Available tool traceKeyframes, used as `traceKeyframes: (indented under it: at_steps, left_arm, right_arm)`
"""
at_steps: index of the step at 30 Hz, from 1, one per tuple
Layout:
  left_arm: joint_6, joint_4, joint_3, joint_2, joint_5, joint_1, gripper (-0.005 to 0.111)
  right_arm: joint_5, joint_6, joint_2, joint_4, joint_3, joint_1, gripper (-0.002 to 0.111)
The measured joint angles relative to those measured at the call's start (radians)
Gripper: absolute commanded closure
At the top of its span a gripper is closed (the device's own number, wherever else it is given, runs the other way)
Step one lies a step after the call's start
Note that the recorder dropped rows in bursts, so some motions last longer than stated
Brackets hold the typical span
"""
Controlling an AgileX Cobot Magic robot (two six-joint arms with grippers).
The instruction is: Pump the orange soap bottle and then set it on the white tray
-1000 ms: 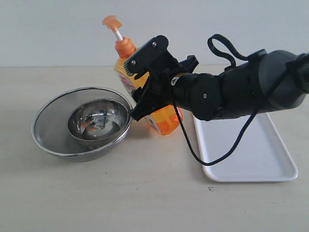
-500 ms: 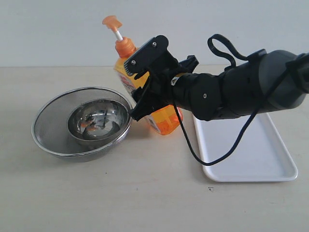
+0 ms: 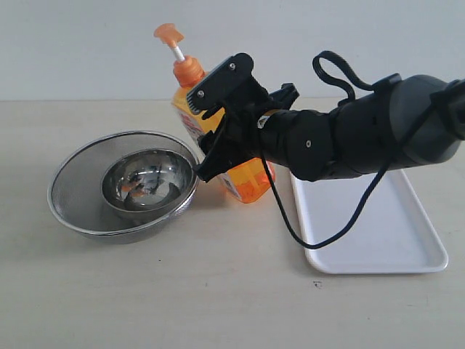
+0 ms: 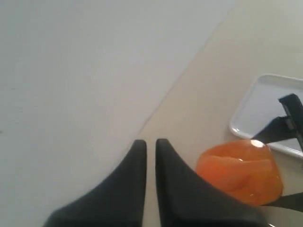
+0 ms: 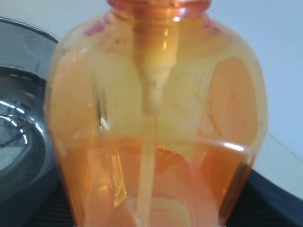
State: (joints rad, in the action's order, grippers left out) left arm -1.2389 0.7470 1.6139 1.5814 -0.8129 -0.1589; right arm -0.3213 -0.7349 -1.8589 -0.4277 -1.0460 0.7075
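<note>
The orange soap bottle (image 3: 251, 182) leans to the left between the steel bowl and the white tray (image 3: 378, 247), its pump head (image 3: 168, 33) raised on the white stem. My right gripper (image 3: 211, 123) is shut on the bottle's body, one finger above and one below. In the right wrist view the translucent bottle (image 5: 156, 118) fills the frame between the black fingers (image 5: 277, 203). In the left wrist view my left gripper (image 4: 150, 142) is shut and empty, well away from the pump head (image 4: 239, 172), with a corner of the tray (image 4: 265, 101) beyond. Whether the bottle's base touches the table I cannot tell.
A round steel bowl (image 3: 149, 182) sits inside a mesh strainer (image 3: 73, 189) on the table, left of the bottle and close to it. A black cable (image 3: 320, 240) hangs from the right arm over the tray's left edge. A white wall rises behind the table.
</note>
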Motion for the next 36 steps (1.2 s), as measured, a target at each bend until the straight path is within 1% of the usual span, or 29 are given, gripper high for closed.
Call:
traceKeyframes:
  at_steps: [4,7,16,20,25,30,36]
  left_arm:
    - [-0.053,0.052,0.0,0.049,-0.024,0.0,0.102]
    - [-0.09,0.061,0.0,0.079,-0.026,-0.009,0.102]
    - [-0.187,0.078,0.0,0.127,-0.022,-0.098,0.102]
    - [-0.193,0.08,0.0,0.131,-0.026,-0.12,0.102]
    - [-0.193,0.076,0.0,0.136,-0.074,-0.121,0.102]
    - [-0.193,0.041,0.0,0.138,-0.116,-0.121,0.102]
    - [-0.193,0.015,0.0,0.138,-0.126,-0.121,0.102]
  right_arm:
    - [0.006,0.0,0.0,0.0,-0.002,0.0,0.108]
    - [0.008,0.0,0.0,0.0,-0.004,0.0,0.108]
    - [0.015,0.0,0.0,0.0,-0.005,0.0,0.108]
    - [0.015,0.0,0.0,0.002,-0.005,0.0,0.108]
    - [0.017,0.0,0.0,0.004,-0.005,0.0,0.108]
    - [0.017,0.0,0.0,0.004,-0.005,0.0,0.108]
    - [0.017,0.0,0.0,0.004,-0.005,0.0,0.108]
